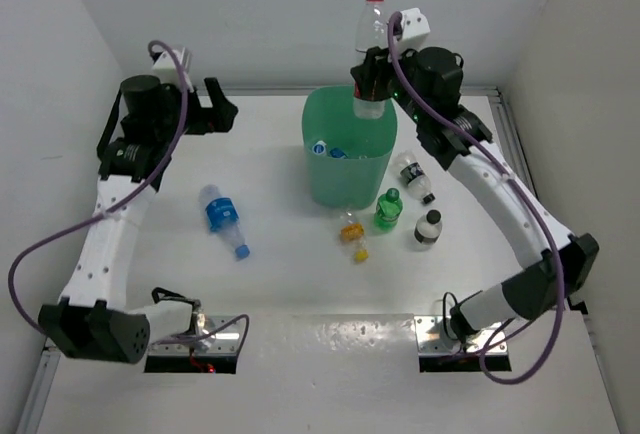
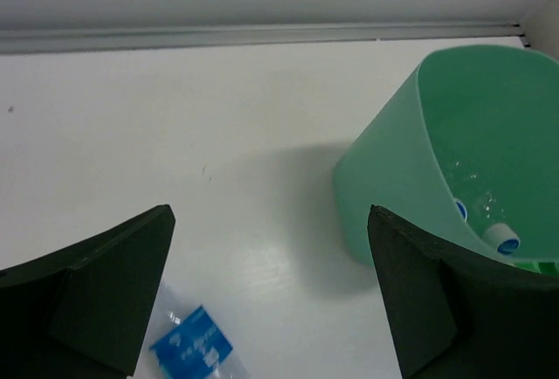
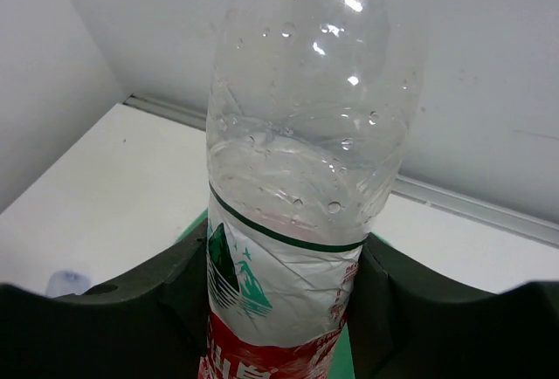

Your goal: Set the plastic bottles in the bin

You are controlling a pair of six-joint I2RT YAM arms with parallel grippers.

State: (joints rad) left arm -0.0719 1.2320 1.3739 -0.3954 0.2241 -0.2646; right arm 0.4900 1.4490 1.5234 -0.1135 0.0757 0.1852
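The white table (image 1: 270,274) carries the mint-green bin (image 1: 345,182), which stands upright with at least 2 bottles (image 1: 327,149) lying inside. The right gripper (image 1: 370,82) is clenched on a tall red-capped bottle (image 1: 372,24), upright over the bin's far rim and seemingly ready to drop. The left gripper (image 2: 271,292) hangs spread and empty, left of the bin. 5 remain on the table: a blue-labelled bottle (image 1: 222,216) lying alone, and 4 clustered near the bin's front right, among them a green bottle (image 1: 388,209).
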